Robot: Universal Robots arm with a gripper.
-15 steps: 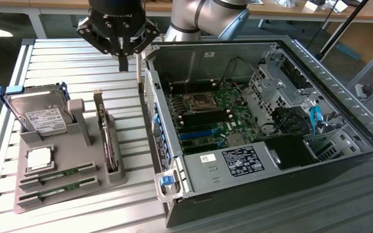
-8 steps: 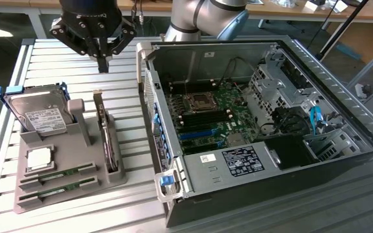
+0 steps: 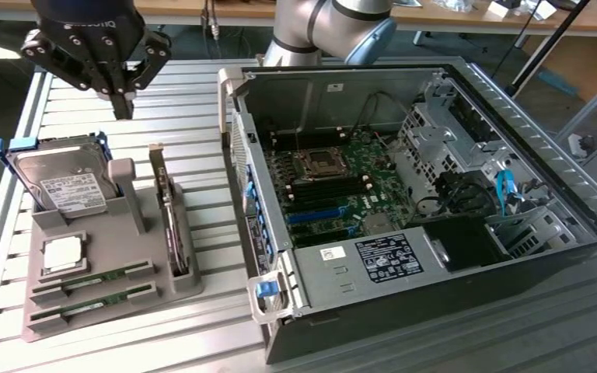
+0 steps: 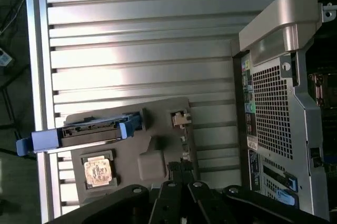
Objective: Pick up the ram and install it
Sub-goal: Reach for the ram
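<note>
Two ram sticks, thin green boards, lie in slots at the near end of the grey holder: one ram stick and a second ram stick just in front of it. My gripper hangs high above the grey holder, well away from both sticks, its fingers shut together with nothing between them. In the wrist view the gripper points down over the grey holder. The open computer case lies at the exterior view's right, its motherboard exposed.
The holder also carries a silver hard drive in a blue bracket, a dark expansion card standing on edge, and a small square chip. The case's perforated side stands close beside the holder. Bare slatted table lies beyond it.
</note>
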